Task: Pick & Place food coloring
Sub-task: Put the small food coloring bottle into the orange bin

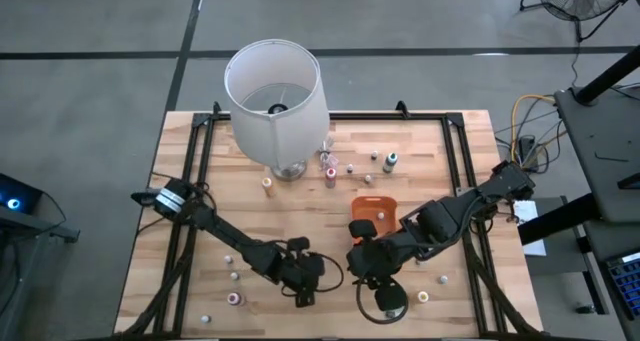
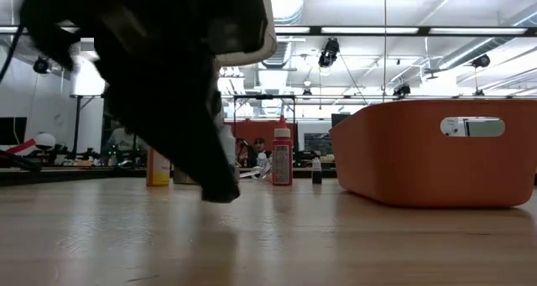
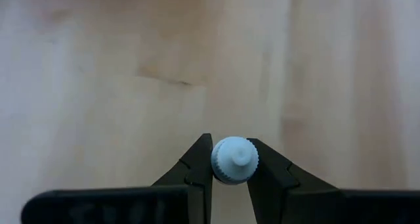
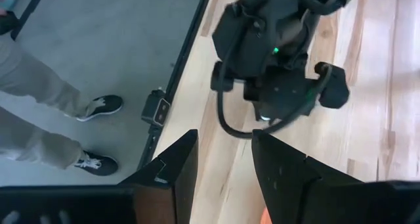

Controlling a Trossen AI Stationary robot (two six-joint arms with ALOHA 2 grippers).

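Pinching a tiny white-capped bottle [image 3: 234, 160] between its two fingertips, the left hand [image 3: 231, 163] hangs over bare wood near the front of the worktop [image 1: 200, 231]; the cap sits squarely in the gap, gripped from both sides. Around that arm, a few more little bottles [image 1: 233, 299] stand scattered on the planks. Farther back a big white lampshade [image 1: 275, 101] stands with a red bottle [image 1: 330, 176] and other small ones just beside its base. Moving right, an orange tray [image 1: 375, 210] lies near the middle, and one small pale bottle [image 1: 379, 217] shows inside it. The right hand [image 4: 223, 165] hovers by the tray, fingers parted a little with nothing between them. In its wrist view a person's legs and dark shoes [image 4: 98, 107] stand on the floor beside the worktop.
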